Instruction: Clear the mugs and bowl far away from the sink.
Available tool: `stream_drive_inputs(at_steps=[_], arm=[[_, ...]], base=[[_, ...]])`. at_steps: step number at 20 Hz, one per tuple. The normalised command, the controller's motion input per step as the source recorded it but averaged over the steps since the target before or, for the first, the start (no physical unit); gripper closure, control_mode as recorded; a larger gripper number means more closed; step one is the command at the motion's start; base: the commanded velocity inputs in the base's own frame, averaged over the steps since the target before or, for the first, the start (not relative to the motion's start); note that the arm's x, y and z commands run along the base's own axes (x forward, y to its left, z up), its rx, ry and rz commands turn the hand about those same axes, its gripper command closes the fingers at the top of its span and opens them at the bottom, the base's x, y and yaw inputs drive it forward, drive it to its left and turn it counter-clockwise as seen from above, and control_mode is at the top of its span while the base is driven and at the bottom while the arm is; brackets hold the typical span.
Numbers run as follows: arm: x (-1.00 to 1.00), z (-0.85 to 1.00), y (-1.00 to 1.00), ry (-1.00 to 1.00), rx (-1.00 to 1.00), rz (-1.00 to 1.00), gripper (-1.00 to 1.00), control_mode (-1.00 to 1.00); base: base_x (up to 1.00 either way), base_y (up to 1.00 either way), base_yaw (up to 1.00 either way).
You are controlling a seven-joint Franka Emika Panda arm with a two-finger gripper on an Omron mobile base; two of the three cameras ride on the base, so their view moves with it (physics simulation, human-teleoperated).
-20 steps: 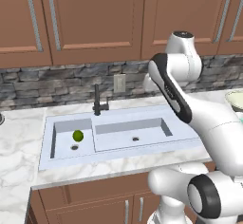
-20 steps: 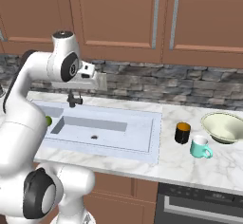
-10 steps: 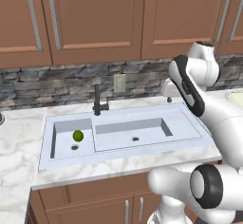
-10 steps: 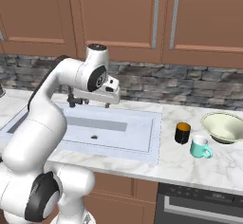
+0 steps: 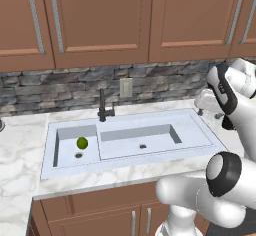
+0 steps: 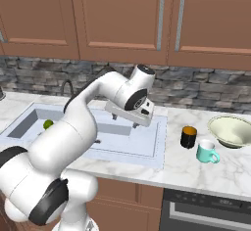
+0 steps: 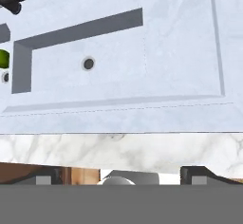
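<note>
The arm reaches forward with the gripper [image 6: 131, 119] hanging over the right end of the sink [image 6: 147, 144], pointed down at the wide basin; its fingers are spread apart. Since a second ago the hand has swung rightward from beside the faucet [image 5: 103, 106]. Right of the sink stand two mugs, black [image 6: 188, 137] and teal [image 6: 207, 152], plus one bowl [image 6: 231, 131]; one green fruit [image 5: 82, 143] lies in the small basin.

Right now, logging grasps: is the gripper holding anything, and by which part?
Nothing is held. The gripper hangs over the sink's front edge, nothing between its fingertips.
</note>
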Motion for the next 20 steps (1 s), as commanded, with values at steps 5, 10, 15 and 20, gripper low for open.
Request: stream_drive_inputs(at_steps=[5,10,15,20], arm=[[0.01,0.00,-0.07,0.00,0.02,0.00,-1.00,-1.00],[-0.17,0.00,0.00,-0.03,-0.04,0.00,-1.00,-1.00],[-0.36,0.00,0.00,-0.06,-0.25,-0.04,-1.00,-1.00],[-0.47,0.00,0.00,-0.04,-0.37,-0.15,-1.00,-1.00]], base=[[0.00,0.00,0.00],[0.00,0.00,0.00],[0.00,0.00,0.00],[0.00,0.00,0.00]])
